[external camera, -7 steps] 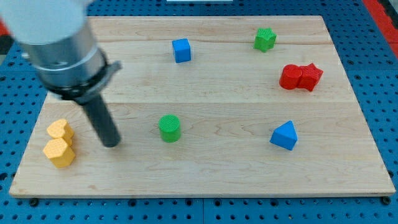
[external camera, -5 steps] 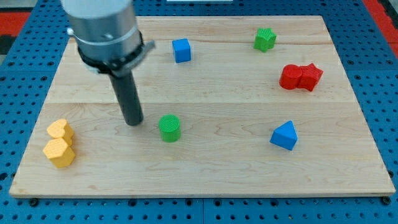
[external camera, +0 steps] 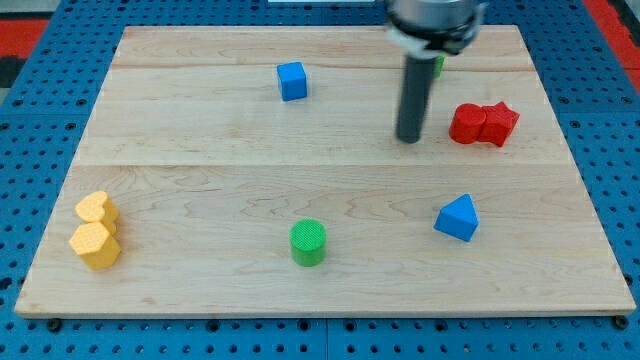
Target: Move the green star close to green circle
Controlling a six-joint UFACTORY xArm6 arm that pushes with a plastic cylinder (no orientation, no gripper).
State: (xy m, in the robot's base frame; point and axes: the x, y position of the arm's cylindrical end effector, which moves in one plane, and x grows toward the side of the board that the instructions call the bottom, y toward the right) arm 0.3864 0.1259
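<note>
The green circle (external camera: 308, 243) is a short cylinder standing on the wooden board (external camera: 200, 140) low in the middle. The green star (external camera: 439, 67) sits near the view's top right and is mostly hidden behind my rod; only a green sliver shows. My tip (external camera: 409, 138) rests on the board below the star and just left of the red blocks, far up and right of the green circle.
A blue cube (external camera: 292, 80) sits at the top middle. Two red blocks (external camera: 483, 124) touch each other at the right. A blue triangle (external camera: 457, 217) lies at the lower right. Two yellow blocks (external camera: 96, 230) sit together at the lower left.
My tip has swept from the left of the board to the upper right, next to the red blocks. The green circle has shifted down and to the right.
</note>
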